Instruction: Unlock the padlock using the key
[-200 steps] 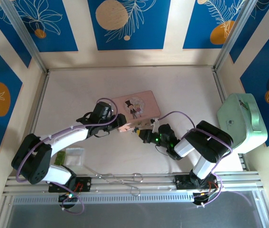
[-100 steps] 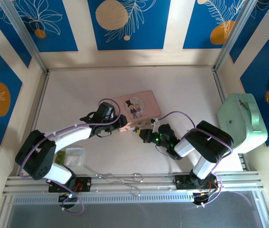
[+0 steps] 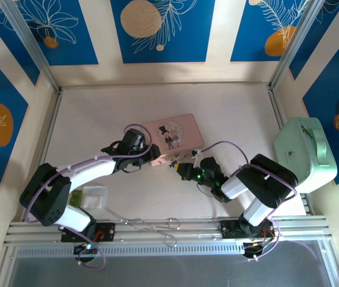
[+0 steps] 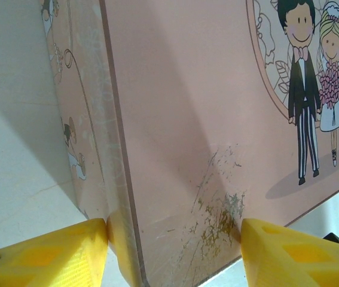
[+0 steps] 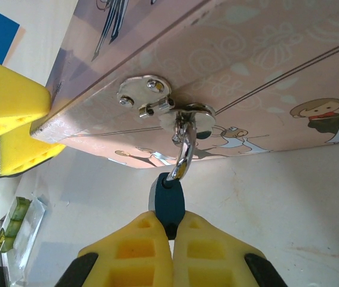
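Observation:
The tiny teal padlock (image 5: 169, 202) hangs by its silver shackle (image 5: 184, 150) from the hasp (image 5: 147, 95) on the front wall of the pink box (image 3: 172, 133). My right gripper (image 5: 172, 226) is shut on the padlock's body, just in front of the box (image 5: 247, 72). In the top view that gripper (image 3: 184, 170) sits at the box's near edge. My left gripper (image 4: 175, 239) clamps the box's near left corner (image 4: 205, 119), one finger on the side wall and one on the lid edge; in the top view it (image 3: 153, 156) is at that corner. The key is out of view.
A mint green case (image 3: 305, 152) stands at the right edge of the table. A small clear plastic packet (image 3: 91, 196) lies near the left arm's base. A looped scissor-like metal tool (image 3: 151, 224) rests on the front rail.
The left gripper has stayed at the box's corner. The right gripper stays on the padlock with a slight shift of its arm.

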Available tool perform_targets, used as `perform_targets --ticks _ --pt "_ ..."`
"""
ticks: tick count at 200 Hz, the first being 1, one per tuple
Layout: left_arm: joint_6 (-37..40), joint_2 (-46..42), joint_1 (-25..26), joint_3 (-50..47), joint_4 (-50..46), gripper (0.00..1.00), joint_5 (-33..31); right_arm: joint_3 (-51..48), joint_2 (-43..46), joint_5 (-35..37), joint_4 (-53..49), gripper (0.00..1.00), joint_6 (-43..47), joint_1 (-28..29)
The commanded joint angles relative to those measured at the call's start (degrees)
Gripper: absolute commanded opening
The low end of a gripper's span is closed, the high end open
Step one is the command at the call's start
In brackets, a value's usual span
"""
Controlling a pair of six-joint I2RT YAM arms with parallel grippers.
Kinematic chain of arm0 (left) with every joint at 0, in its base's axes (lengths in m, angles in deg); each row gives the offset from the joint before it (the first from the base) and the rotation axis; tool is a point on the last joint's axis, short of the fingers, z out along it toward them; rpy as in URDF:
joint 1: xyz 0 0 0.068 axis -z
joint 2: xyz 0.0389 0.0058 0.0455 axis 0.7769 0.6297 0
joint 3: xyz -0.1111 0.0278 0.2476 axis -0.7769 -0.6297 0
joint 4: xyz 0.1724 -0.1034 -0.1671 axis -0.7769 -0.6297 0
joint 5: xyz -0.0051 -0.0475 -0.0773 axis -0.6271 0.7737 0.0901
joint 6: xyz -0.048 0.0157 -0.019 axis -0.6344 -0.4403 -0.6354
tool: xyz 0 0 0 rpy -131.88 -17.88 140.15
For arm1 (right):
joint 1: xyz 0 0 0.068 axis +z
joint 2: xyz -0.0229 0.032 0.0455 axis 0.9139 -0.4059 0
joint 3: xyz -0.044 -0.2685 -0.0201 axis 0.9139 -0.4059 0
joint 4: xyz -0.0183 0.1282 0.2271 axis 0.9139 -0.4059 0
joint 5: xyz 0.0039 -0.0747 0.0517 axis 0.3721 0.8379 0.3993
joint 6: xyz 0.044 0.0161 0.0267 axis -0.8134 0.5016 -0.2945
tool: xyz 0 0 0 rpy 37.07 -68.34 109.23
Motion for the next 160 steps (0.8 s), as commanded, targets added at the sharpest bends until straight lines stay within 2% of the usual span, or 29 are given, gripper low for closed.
perform_targets --ticks 1,48,160 --pt "-0.6 0.8 0.0 -1.2 -0.2 0.58 -0.9 -1.4 -0.2 1.8 3.1 0.00 -1.1 -0.5" --pt "-0.7 0.3 -0.7 -2.0 -0.2 0.57 -0.6 -2.8 -3.6 0.7 9.6 0.00 -4.1 -2.0" --pt "0.1 -0.1 -1.4 -1.9 -1.0 0.56 0.2 -2.6 -7.0 2.4 13.5 0.00 -9.1 -1.7"
